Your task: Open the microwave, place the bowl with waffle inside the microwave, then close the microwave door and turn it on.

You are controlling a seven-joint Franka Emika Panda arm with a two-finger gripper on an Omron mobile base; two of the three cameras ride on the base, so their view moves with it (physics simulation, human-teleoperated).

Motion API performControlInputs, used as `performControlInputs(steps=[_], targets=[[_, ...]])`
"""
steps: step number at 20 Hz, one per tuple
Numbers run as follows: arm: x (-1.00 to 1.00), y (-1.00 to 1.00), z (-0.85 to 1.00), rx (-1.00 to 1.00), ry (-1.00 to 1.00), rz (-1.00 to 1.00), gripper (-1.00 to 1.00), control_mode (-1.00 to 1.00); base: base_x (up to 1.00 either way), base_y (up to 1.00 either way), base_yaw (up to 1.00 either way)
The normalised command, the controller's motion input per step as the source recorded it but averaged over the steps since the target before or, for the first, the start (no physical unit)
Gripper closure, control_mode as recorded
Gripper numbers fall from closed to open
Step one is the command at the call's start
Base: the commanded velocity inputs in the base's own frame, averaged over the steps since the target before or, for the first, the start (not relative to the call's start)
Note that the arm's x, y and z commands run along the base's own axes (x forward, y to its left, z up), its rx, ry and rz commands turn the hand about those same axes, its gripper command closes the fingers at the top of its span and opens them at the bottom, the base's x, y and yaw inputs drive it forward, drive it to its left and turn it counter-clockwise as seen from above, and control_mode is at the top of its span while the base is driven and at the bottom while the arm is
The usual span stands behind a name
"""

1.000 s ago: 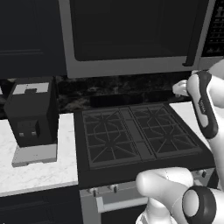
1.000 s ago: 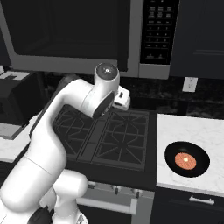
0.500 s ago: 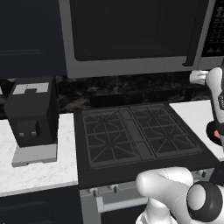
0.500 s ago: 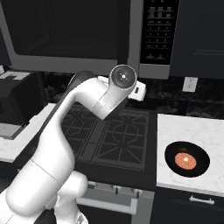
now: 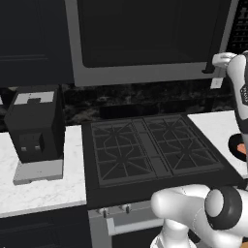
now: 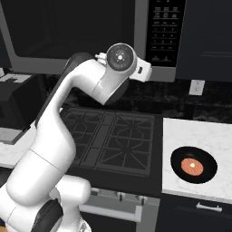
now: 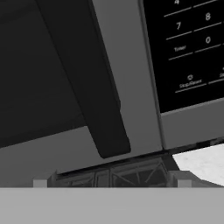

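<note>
The microwave (image 5: 145,72) hangs above the stove with its door (image 5: 145,34) shut. Its slim dark handle (image 7: 100,87) runs beside the black keypad (image 7: 188,43), as the hand view shows from close by. My gripper (image 7: 111,183) is open, its fingertips (image 7: 39,183) wide apart just below the handle's lower end, touching nothing. In the left base view the white hand (image 5: 222,59) sits right next to the handle's bottom (image 5: 208,68). The dark bowl (image 6: 194,164) with the orange waffle (image 6: 191,166) rests on the white counter to the right of the stove.
A black stove (image 5: 150,147) with grates lies under the microwave. A black coffee machine (image 5: 35,126) stands on the left counter (image 5: 43,189). A wall outlet (image 6: 196,87) is behind the right counter (image 6: 199,136). My arm (image 6: 86,90) arches over the stove.
The arm has swung up and to the right, carrying the hand from over the stove's back edge to the lower end of the microwave's handle. The bowl has not moved.
</note>
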Motion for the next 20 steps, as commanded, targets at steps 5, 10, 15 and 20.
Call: performControlInputs(steps=[5, 10, 15, 20], targets=[[0.04, 0.0, 0.02, -0.01, 0.0, 0.01, -1.0, -1.0, 0.0, 0.0, 0.0], [0.14, 0.0, 0.0, 0.0, 0.0, 0.06, -1.0, -1.0, 0.0, 0.0, 0.0], [0.36, 0.0, 0.0, 0.0, 0.0, 0.04, -1.0, -1.0, 0.0, 0.0, 0.0], [0.48, 0.0, 0.0, 0.0, 0.0, 0.0, -1.0, -1.0, 0.0, 0.0, 0.0]])
